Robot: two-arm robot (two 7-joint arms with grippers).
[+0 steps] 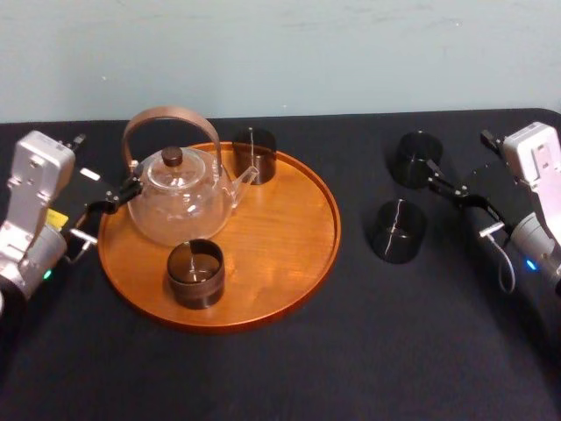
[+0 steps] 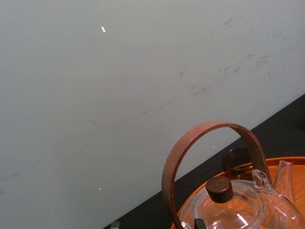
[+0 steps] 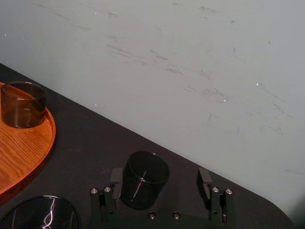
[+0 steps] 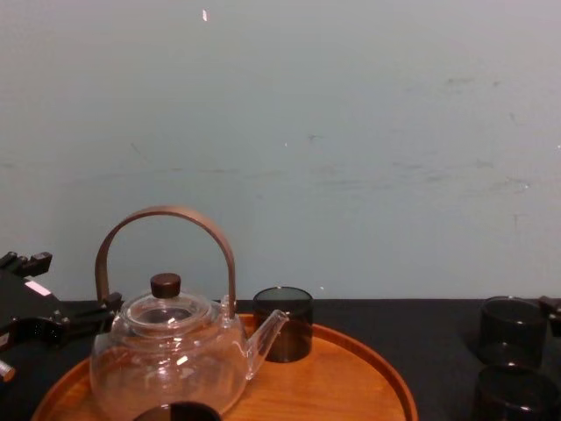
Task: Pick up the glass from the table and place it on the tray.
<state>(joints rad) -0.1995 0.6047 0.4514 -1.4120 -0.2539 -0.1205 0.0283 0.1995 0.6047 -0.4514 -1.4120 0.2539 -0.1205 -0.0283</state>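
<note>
Two dark smoked glasses stand on the black table [image 1: 368, 351], right of the tray. The far glass [image 1: 417, 159] [image 3: 144, 179] sits just ahead of my right gripper [image 1: 449, 184] [image 3: 160, 183], which is open with this glass close to one finger [image 3: 116, 179]. A nearer glass [image 1: 399, 231] [image 3: 38, 214] stands in front of it. The round orange-brown tray [image 1: 298, 254] carries a glass teapot [image 1: 180, 197] and two more glasses, one at the back [image 1: 254, 155] and one at the front [image 1: 195, 273]. At the tray's left rim my left gripper [image 1: 112, 200] is open, beside the teapot.
The teapot's tall curved wooden handle [image 1: 171, 118] [image 2: 209, 131] arches above the tray's left half. A pale wall [image 4: 351, 132] rises right behind the table's far edge. Bare tray surface [image 1: 280, 219] lies right of the teapot, between the two glasses there.
</note>
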